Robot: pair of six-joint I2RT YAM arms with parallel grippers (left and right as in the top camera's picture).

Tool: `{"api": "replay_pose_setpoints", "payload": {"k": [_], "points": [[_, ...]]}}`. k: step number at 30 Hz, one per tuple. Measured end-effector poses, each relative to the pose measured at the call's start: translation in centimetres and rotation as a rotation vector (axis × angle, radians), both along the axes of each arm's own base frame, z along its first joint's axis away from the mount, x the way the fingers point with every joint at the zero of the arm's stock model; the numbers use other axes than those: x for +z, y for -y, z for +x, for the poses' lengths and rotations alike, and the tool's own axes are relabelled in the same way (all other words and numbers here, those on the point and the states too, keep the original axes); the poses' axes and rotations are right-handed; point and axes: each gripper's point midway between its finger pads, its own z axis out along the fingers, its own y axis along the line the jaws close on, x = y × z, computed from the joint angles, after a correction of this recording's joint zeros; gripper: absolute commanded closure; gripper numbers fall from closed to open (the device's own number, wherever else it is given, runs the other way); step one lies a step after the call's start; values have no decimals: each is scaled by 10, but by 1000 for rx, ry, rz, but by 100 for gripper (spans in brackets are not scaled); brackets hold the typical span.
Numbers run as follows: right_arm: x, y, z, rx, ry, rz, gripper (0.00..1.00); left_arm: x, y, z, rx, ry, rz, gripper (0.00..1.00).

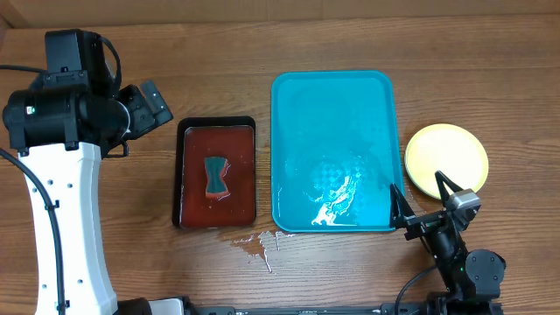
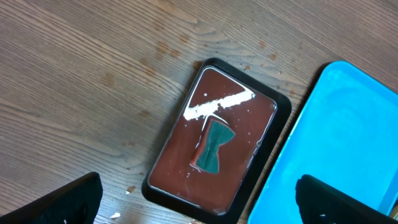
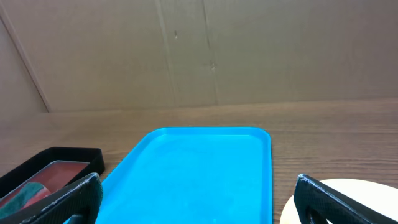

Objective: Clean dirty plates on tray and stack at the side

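Note:
The turquoise tray [image 1: 293, 114] lies at mid-table with no plate on it, only water puddled near its front [image 1: 337, 199]. A pale yellow-green plate [image 1: 446, 150] lies on the table right of the tray, looking clean; I cannot tell whether others are under it. No blue-white plate shows. My right gripper [image 1: 418, 188] is open and empty at the tray's front right corner, beside the plate. My left gripper [image 1: 150, 103] is open and empty, up left of the black tray. The right wrist view shows the tray [image 3: 199, 168] and the plate's edge [image 3: 367, 190].
A black tray with a dark red inside [image 1: 188, 175] lies left of the turquoise tray and holds a teal sponge [image 1: 214, 177]; the left wrist view shows it [image 2: 277, 118] too. Spilled water [image 1: 254, 247] wets the table in front of it. A cardboard wall [image 3: 199, 50] stands behind.

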Motion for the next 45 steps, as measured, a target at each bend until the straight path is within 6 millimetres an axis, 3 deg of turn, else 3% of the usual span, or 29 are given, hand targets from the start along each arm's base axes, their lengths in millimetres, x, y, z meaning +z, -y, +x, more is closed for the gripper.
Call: {"api": "replay_pose_setpoints", "payload": {"k": [15,18,23,26,30,34,45], "points": [[0,0,0,-1,0,0,0,0,1,0,-2,0,0,0],[0,0,0,0,-1,-1,0,4,9,-4,-30,8,15,0],[0,0,0,-1,-1,0,0,51,21,-11,-73,234,79,0],[-1,0,0,0,-2,-1,0,88,18,-30,-60,434,111,0],[0,0,0,0,-2,0,0,111,21,-55,-103,666,143,0],[0,0,0,-1,-2,0,0,100,34,-74,-211,815,174,0],[-1,0,0,0,-2,0,0,17,56,-106,-355,1042,196,0]]}}
